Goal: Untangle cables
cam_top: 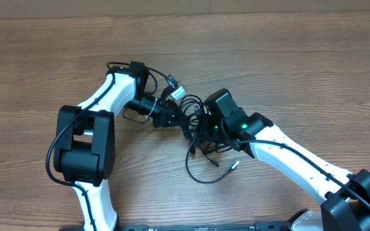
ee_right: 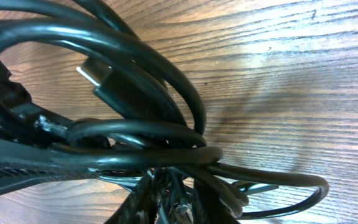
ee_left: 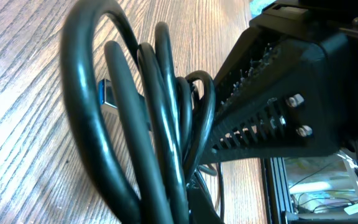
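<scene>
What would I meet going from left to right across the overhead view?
In order: black-and-white left arm → left gripper → tangle of thin black cables → white right arm.

Thin black cables (cam_top: 196,125) in 1 tangled bunch of loops.

Bright even light; blurry close-up cables (ee_left: 166,112).

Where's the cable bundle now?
Overhead view: the cables sit centre of the table, bunched between the left gripper and the right gripper, one loose end trailing toward the near edge.
</scene>
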